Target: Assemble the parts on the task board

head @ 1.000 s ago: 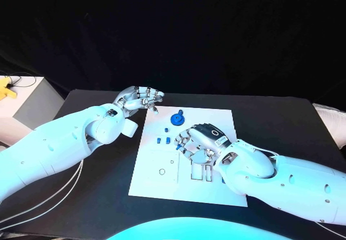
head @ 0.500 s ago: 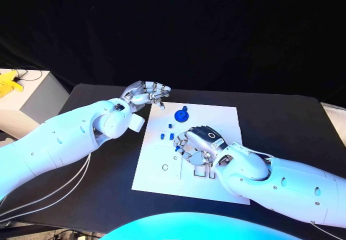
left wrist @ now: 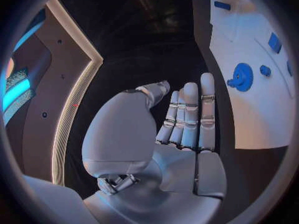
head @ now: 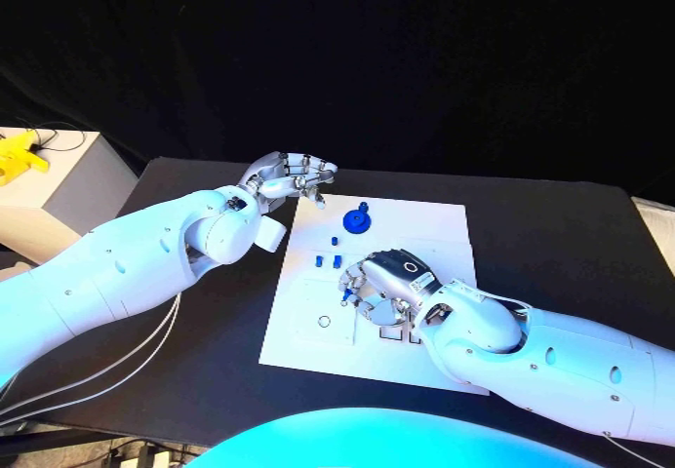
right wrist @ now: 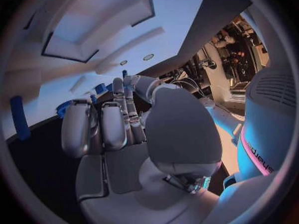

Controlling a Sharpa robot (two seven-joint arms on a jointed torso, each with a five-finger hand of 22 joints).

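The white task board [head: 429,229] lies in the middle of the black table. On its far part stands a blue gear [head: 357,221] [left wrist: 241,77]. Small blue parts [head: 328,260] [left wrist: 274,42] lie nearer the board's left side. My right hand [head: 382,289] hovers over the board's middle and seems to pinch a small blue part [head: 343,293] at its fingertips. The right wrist view shows that hand [right wrist: 124,129] with thumb and fingers meeting. My left hand [head: 292,177] [left wrist: 181,129] hangs over the table by the board's far left corner, fingers partly curled, holding nothing.
A round hole [head: 325,320] and rectangular slots [head: 397,333] mark the board's near part. A white box [head: 57,185] with a yellow object [head: 18,156] stands off the table's left edge. Bare black table [head: 563,244] stretches to the right of the board.
The head camera has shifted. Over the board, my right hand has drifted slightly toward the near edge with the small blue part. The left hand keeps its place by the far left corner.
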